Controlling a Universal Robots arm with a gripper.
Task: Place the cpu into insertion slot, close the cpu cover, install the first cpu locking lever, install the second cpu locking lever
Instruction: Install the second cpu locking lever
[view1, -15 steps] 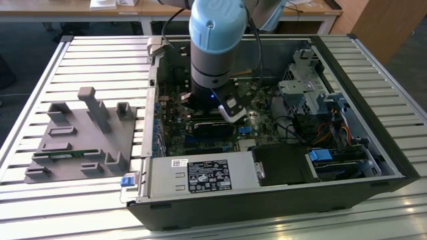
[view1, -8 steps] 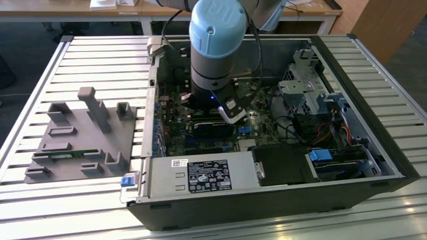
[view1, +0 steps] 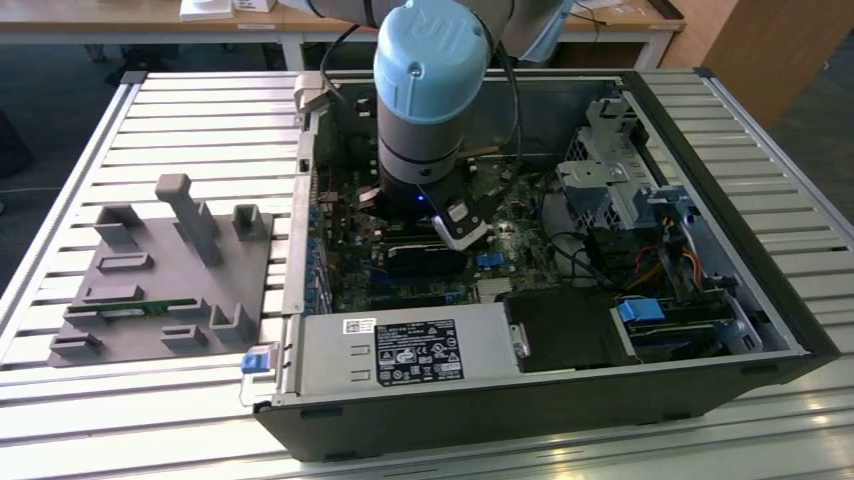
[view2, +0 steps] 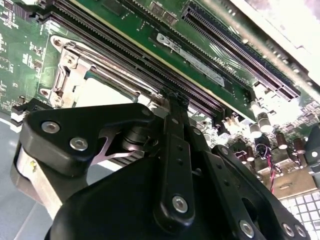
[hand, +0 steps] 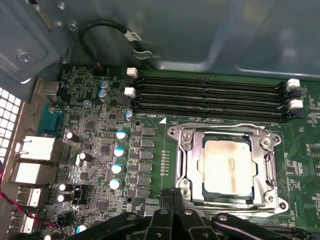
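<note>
Your cpu (hand: 227, 167) already lies in the insertion slot (hand: 186, 159) under the cpu cover (hand: 264, 165); treat those thin springy levers gently, tool (hand: 172, 196) fingers together, gripping nothing.

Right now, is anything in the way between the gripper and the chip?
Nothing visible. In the first wrist view the gripper sits at the cover's edge; the cpu lies bare in the cover's window.

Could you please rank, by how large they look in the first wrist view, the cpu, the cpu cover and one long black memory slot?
1. cpu cover: its frame surrounds the chip, so it takes up the most area.
2. cpu: seen through the cover's window.
3. memory slot: the longest, but very thin; its place against the cpu is unsure.
</note>
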